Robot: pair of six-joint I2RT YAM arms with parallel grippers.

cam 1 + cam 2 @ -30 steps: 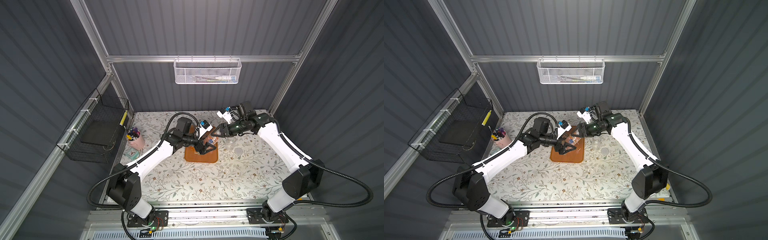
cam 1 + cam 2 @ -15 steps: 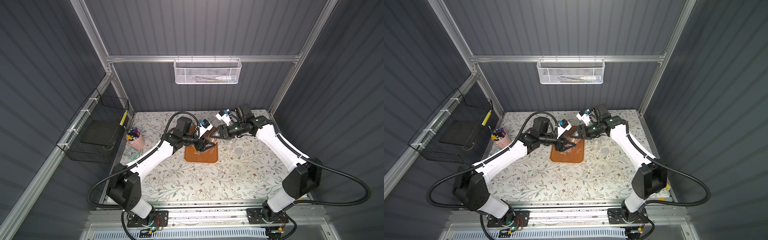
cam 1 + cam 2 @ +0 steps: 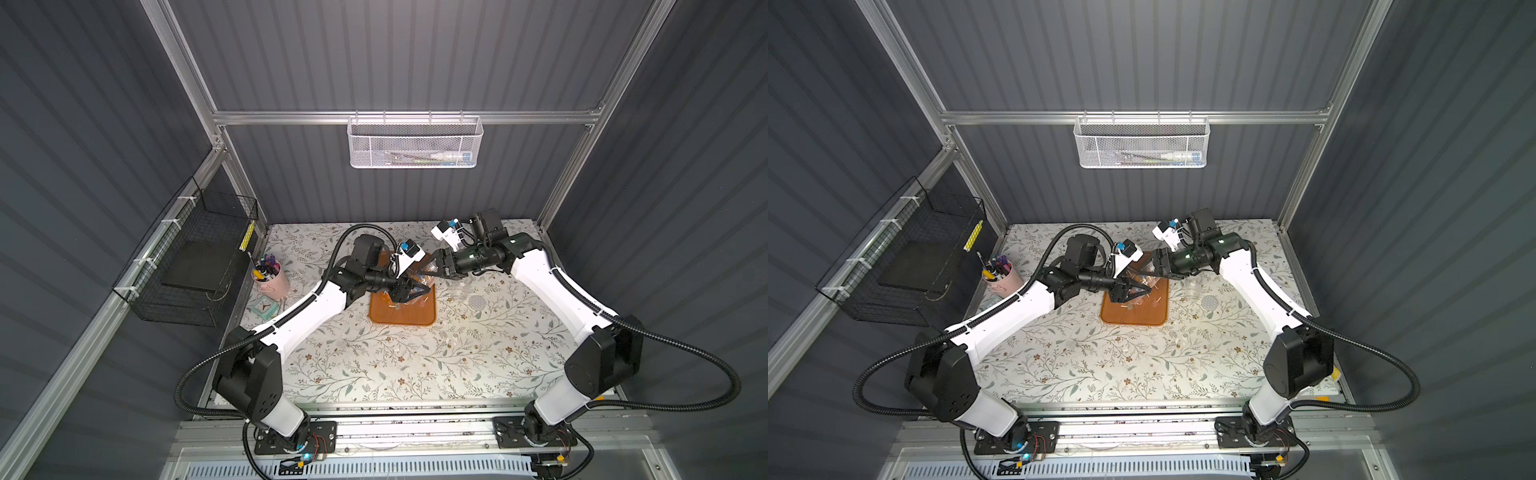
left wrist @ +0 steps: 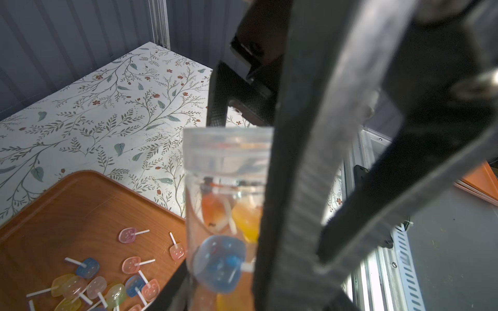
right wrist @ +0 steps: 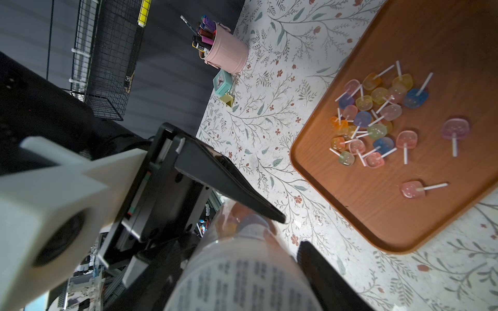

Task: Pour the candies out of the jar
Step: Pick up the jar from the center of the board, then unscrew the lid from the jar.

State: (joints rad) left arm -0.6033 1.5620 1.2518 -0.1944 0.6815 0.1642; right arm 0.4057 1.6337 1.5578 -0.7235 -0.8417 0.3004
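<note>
My left claw (image 3: 411, 291) was clamped on the clear plastic jar (image 4: 226, 188) over the brown wooden tray (image 5: 350, 202); whether my right claw (image 3: 434, 270) at its lid end gripped, I couldn't tell. Most small translucent lollipop candies (image 5: 374, 118) lay on the tray; several were left inside, unpoured.

White arms (image 3: 309, 313), black joints (image 3: 249, 376), ribbed cables (image 3: 706, 405)

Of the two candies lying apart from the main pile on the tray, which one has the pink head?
The pink candy lying alone between the pile and a rounded corner of the tray; the other stray candy is lilac.
</note>
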